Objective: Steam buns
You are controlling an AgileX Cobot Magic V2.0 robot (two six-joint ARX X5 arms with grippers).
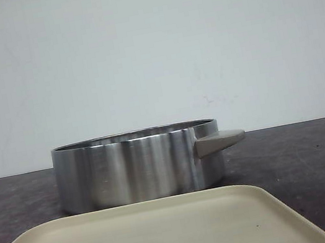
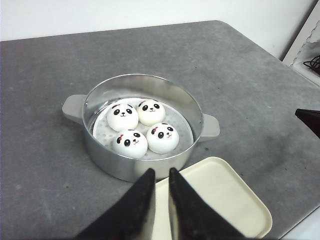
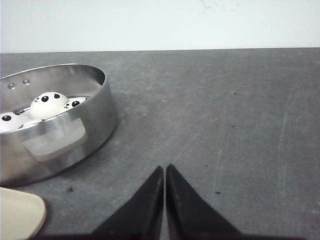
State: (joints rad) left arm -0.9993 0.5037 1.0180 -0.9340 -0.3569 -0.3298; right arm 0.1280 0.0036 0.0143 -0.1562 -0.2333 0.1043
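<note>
While clustered inside the steel steamer pot [image 2: 125, 165], four panda buns [image 2: 142, 129] — well beyond left gripper [image 2: 161, 182], nearly closed, empty; right gripper [image 3: 164, 177] pressed together, off aside.

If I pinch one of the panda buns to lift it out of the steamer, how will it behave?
The buns look glossy and domed, so narrow fingertips may slip off. Likely soft, so squeeze gently. All four sit packed together inside the steel steamer pot, so a neighbour would probably get nudged, and a dropped bun could roll.
</note>
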